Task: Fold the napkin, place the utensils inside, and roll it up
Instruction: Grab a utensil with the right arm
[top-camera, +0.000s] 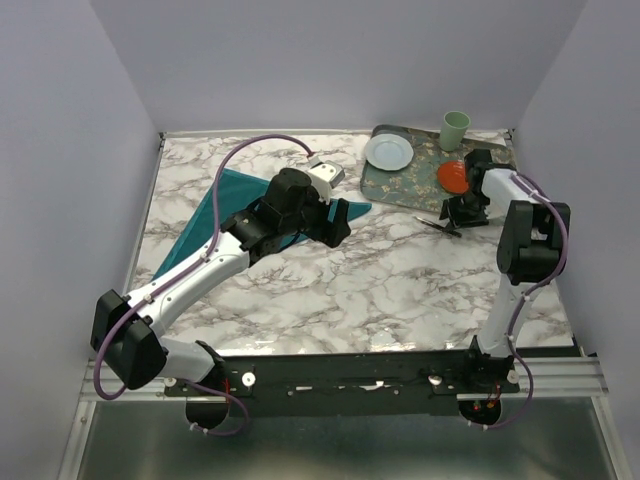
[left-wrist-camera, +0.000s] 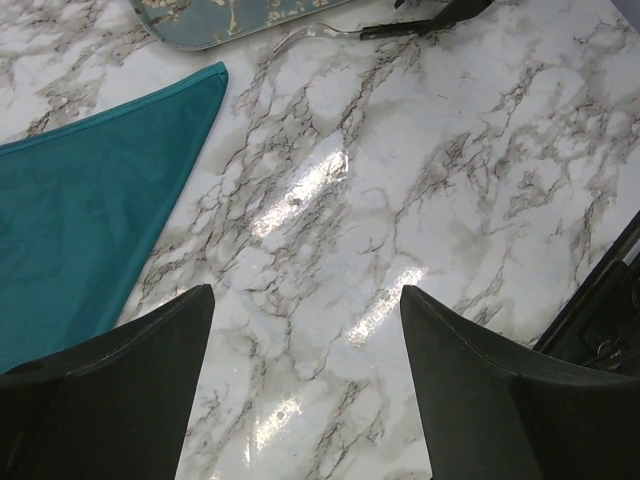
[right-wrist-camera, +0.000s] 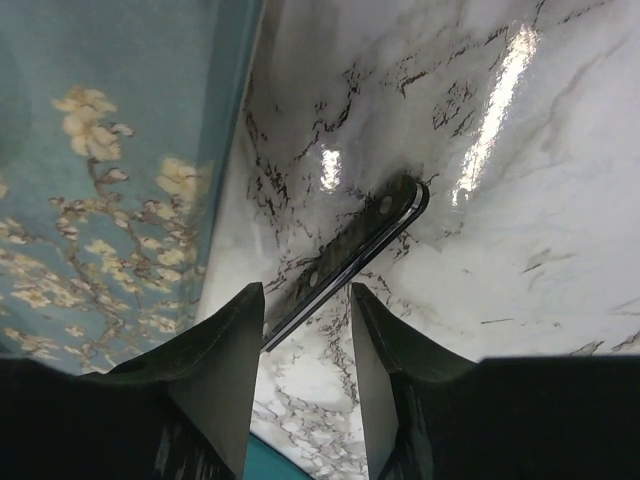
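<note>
The teal napkin lies folded into a triangle on the left of the marble table, its point showing in the left wrist view. My left gripper hovers open and empty in front of the napkin, over bare marble. A slim utensil with a dark handle lies on the table beside the tray. My right gripper is low over it, open; the handle runs diagonally between the fingers and passes behind the left one. The utensil also shows in the left wrist view.
The patterned grey-green tray at the back right holds a white plate, a red bowl and a green cup. Its edge lies just behind my right gripper. Walls enclose the table.
</note>
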